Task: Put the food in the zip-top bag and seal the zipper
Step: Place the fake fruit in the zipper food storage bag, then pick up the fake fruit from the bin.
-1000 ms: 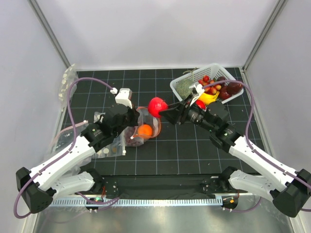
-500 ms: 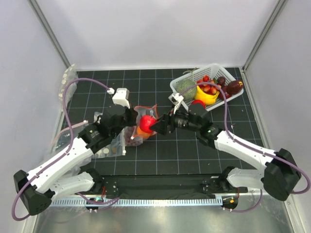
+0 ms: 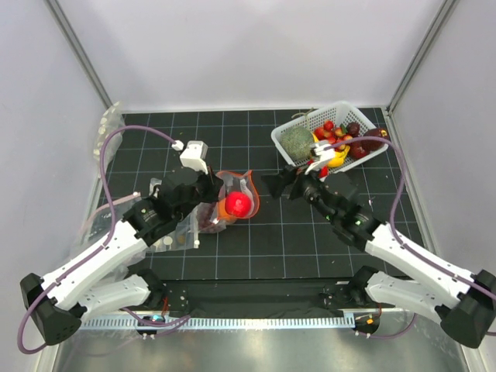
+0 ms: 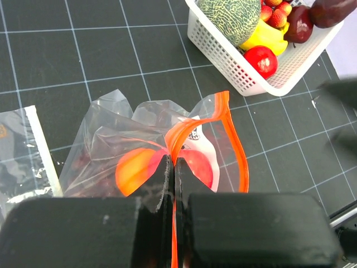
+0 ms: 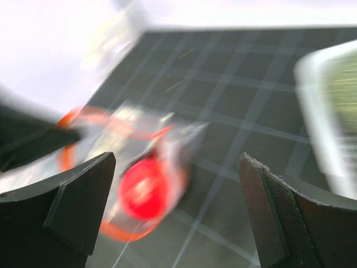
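Left gripper (image 4: 174,167) pinches bag (image 4: 111,128) rim, propping mouth open for loading. Right gripper (image 5: 177,195) wide, empty; red ball (image 5: 143,190) just ahead, inside bag.

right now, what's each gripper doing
Left gripper: closed, pinching the zip-top bag at its zipper.
Right gripper: open, holding nothing.

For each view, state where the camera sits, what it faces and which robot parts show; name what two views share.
Top external: above, behind the bases, looking down at the table; left arm and right arm show.
Left wrist: looks down past the left gripper, shut on the zip-top bag.
Right wrist: blurred, faces the bag between the fingers of the open right gripper.
Shared: red ball in the bag.
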`<act>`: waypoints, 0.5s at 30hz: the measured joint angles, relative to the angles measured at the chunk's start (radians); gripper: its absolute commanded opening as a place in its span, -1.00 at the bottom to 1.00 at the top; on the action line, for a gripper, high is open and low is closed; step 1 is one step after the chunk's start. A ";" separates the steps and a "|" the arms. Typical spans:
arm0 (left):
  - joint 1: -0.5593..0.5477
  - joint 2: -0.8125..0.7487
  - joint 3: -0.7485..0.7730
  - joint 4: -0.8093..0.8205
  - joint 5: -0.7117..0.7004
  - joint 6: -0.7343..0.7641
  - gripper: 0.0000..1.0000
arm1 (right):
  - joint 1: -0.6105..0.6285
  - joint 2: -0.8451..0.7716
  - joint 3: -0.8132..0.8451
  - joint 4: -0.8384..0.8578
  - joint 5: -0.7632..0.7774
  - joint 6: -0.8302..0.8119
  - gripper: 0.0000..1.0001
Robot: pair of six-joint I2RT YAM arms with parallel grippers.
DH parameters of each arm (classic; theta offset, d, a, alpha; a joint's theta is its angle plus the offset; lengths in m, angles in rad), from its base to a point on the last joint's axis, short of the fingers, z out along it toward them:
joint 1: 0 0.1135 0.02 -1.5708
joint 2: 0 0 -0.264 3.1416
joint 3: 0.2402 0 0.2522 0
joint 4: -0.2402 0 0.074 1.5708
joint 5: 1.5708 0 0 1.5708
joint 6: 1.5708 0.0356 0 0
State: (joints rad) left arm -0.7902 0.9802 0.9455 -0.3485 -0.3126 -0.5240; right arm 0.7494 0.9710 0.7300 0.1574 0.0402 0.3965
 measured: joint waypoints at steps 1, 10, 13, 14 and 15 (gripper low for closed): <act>0.000 -0.002 -0.001 0.001 0.003 0.000 -1.00 | 0.000 -0.029 0.000 -0.017 0.087 -0.002 0.99; 0.000 -0.005 -0.004 0.003 0.023 0.001 -0.99 | -0.119 -0.047 0.007 -0.211 0.570 0.021 0.99; 0.000 -0.005 -0.004 0.006 0.031 0.001 -0.99 | -0.221 -0.020 0.008 -0.253 0.557 0.055 1.00; 0.000 -0.005 -0.004 0.008 0.037 0.001 -1.00 | -0.259 -0.011 0.009 -0.263 0.542 0.065 0.99; 0.000 -0.005 -0.004 0.008 0.043 0.001 -0.99 | -0.300 0.002 0.014 -0.274 0.518 0.077 0.99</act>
State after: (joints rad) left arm -0.7902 0.9752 0.9413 -0.3401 -0.2691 -0.5228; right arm 0.4496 0.9733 0.7437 -0.1162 0.5583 0.4732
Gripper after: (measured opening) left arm 0.014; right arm 0.996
